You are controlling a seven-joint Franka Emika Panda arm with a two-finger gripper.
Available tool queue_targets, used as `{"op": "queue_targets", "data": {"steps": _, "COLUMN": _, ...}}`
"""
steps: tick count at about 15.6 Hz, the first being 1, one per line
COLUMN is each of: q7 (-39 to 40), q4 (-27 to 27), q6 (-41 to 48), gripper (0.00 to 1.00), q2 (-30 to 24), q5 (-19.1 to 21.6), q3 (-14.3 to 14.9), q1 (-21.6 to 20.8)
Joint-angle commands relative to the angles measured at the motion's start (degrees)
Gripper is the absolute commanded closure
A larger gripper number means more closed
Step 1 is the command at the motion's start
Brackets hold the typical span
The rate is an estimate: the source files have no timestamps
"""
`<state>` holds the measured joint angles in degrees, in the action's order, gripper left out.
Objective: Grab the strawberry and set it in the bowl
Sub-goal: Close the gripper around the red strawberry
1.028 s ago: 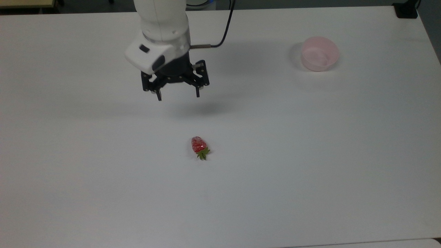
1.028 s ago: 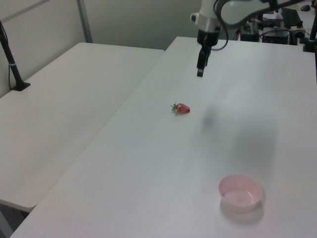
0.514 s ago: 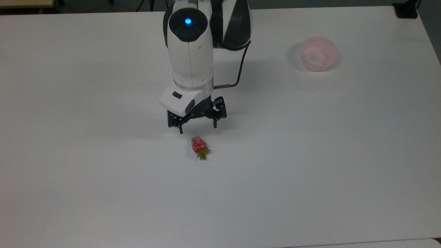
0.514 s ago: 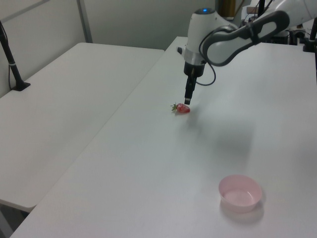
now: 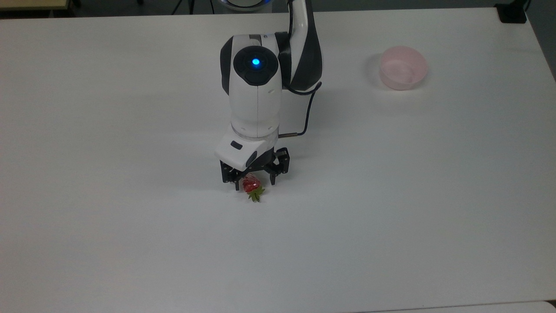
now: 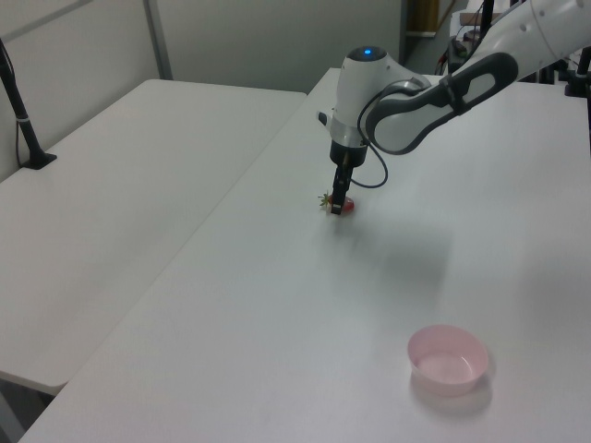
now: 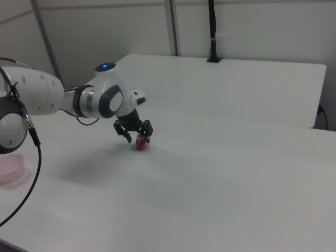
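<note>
Claw (image 5: 250, 182) spread, straddling strawberry (image 5: 250, 186) mid-table (image 5: 391, 195).

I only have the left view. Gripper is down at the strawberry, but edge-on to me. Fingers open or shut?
Observer: Open. In the top view the gripper has one finger on each side of the strawberry, jaws spread wider than the berry.
Operator: Which way does the cap point?
Observer: Toward the top view's bottom edge, sticking out past the fingers.
Operator: Is the berry off the table yet?
Observer: Not that I can see; in the right view the strawberry sits on the table.
</note>
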<state>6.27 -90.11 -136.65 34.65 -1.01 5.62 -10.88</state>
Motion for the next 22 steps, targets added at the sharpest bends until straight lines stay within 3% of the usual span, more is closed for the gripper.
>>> {"op": "queue_targets", "data": {"steps": 1, "q7": -4.4, "q4": 2.6, "q6": -3.6, "gripper": 0.25, "q2": 3.5, "q5": -3.8, "q3": 0.1, "q1": -1.2}}
{"op": "queue_targets", "data": {"steps": 4, "q7": -4.7, "q4": 3.1, "q6": -3.3, "gripper": 0.46, "q2": 3.1, "q5": -5.1, "q3": 0.1, "q1": -1.2}}
{"op": "queue_targets", "data": {"steps": 10, "q7": 0.1, "q4": 1.4, "q6": 5.6, "gripper": 0.61, "q2": -4.3, "q5": -4.1, "q3": 0.2, "q1": -0.6}}
{"op": "queue_targets", "data": {"steps": 11, "q7": 1.0, "q4": 1.4, "q6": 6.0, "gripper": 0.61, "q2": -4.5, "q5": -4.0, "q3": 0.2, "q1": -0.6}}
{"op": "queue_targets", "data": {"steps": 13, "q7": 2.2, "q4": 1.0, "q6": 6.2, "gripper": 0.28, "q2": -4.4, "q5": -4.0, "q3": 0.2, "q1": -0.6}}
{"op": "queue_targets", "data": {"steps": 14, "q7": 2.6, "q4": 0.1, "q6": 6.3, "gripper": 0.25, "q2": -4.4, "q5": -4.2, "q3": 0.2, "q1": -0.8}}
{"op": "queue_targets", "data": {"steps": 18, "q7": 4.3, "q4": -0.4, "q6": 6.0, "gripper": 0.20, "q2": -3.5, "q5": -5.0, "q3": 0.2, "q1": -1.1}}
{"op": "queue_targets", "data": {"steps": 22, "q7": 5.2, "q4": -0.4, "q6": 5.4, "gripper": 0.39, "q2": -2.4, "q5": -5.1, "q3": 0.2, "q1": -1.2}}
